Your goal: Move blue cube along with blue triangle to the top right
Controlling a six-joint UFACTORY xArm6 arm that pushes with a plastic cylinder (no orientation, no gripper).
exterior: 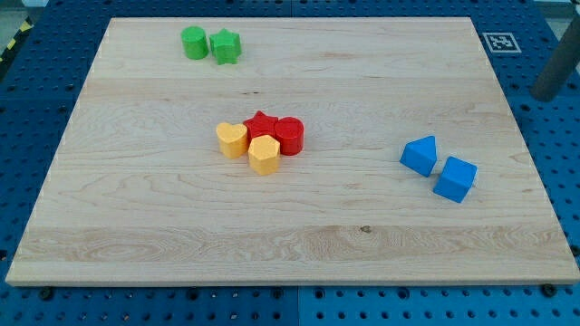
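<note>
Blue cube (455,178) sits low on the view's right side of the wooden board (362,254), close to the right edge, and you can see the blue triangle (420,155) just beside it, up and to the view's left. The two look as if they touch or nearly touch at one corner; you cannot tell which. Both lie well below the top right corner of the board.

Near the middle you find a tight cluster of four: a yellow heart (232,139), a yellow hexagon block (264,155), a red star (261,124) and a red cylinder (290,136), all pressed against one another. At the view's top left stand a green cylinder (194,43) and a green star-like block (226,46), side by side and touching.

You will see my tip here; a dark blurred post (555,68) stands off the board at the view's right edge, its lower end in sight. There are no jaws on this arm to report.
</note>
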